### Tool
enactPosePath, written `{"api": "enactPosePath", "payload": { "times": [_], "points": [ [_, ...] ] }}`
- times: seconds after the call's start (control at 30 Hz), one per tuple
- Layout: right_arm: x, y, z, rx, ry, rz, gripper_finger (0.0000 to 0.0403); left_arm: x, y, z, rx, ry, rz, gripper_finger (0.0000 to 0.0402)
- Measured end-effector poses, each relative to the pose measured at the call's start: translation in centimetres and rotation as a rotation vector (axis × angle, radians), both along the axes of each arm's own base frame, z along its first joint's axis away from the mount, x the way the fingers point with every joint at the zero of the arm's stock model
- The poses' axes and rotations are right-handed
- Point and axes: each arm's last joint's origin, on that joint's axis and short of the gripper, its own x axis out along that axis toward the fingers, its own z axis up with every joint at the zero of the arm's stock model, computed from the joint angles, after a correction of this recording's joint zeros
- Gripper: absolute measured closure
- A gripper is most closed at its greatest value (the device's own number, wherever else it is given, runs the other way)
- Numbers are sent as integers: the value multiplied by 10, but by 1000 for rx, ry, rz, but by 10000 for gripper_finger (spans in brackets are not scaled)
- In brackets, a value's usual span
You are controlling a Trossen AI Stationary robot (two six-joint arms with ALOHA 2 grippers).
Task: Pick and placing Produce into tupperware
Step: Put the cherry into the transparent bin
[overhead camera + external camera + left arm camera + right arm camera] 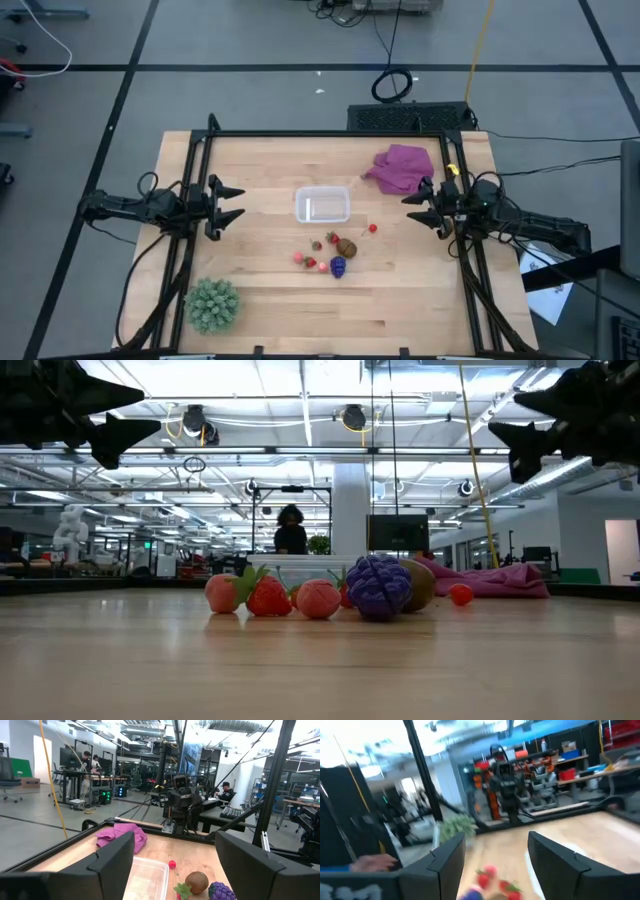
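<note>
The clear tupperware [322,205] sits mid-table on its base, and I see nothing in it. On the wood nearer the near edge lie the produce: several red strawberry pieces [311,262], a brown round piece [346,247], a dark purple grape cluster [338,266] and a tiny red piece [372,228]. The low view shows them in a row, grape cluster [378,587] foremost. My left gripper [236,203] hovers open at the table's left, pointing toward the container [147,877]. My right gripper [410,208] hovers open at the right, raised above the wood [525,435].
A purple-magenta cloth [402,167] lies bunched at the far right corner. A large spiky green ball [212,305] rests near the near left corner. A black frame [330,133] borders the table. Bare wood lies between each gripper and the fruit. People sit at desks in the room beyond.
</note>
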Motion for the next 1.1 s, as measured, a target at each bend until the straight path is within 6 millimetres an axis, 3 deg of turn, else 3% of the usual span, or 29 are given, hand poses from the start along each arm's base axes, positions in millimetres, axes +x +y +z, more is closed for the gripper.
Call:
{"api": "enactPosePath", "payload": {
  "times": [0.13, 0.4, 0.67, 0.9, 1.1],
  "points": [
    [-3, 1, 10, 179, -73, 52, 195, 0, 0, 0, 0, 0, 0, 121],
    [-11, 3, 29, 152, -287, 64, 195, 0, 0, 0, 0, 0, 0, 121],
    [-12, 3, 31, 260, -286, 109, 195, 0, 0, 1, -9, -10, -1, 121],
    [-12, 1, 31, 166, -319, 12, 195, 0, 0, 1, -73, -19, -22, 121],
    [-14, 1, 34, 163, -358, 3, 195, 0, -4, 1, -195, -27, -161, 121]
  ]
}}
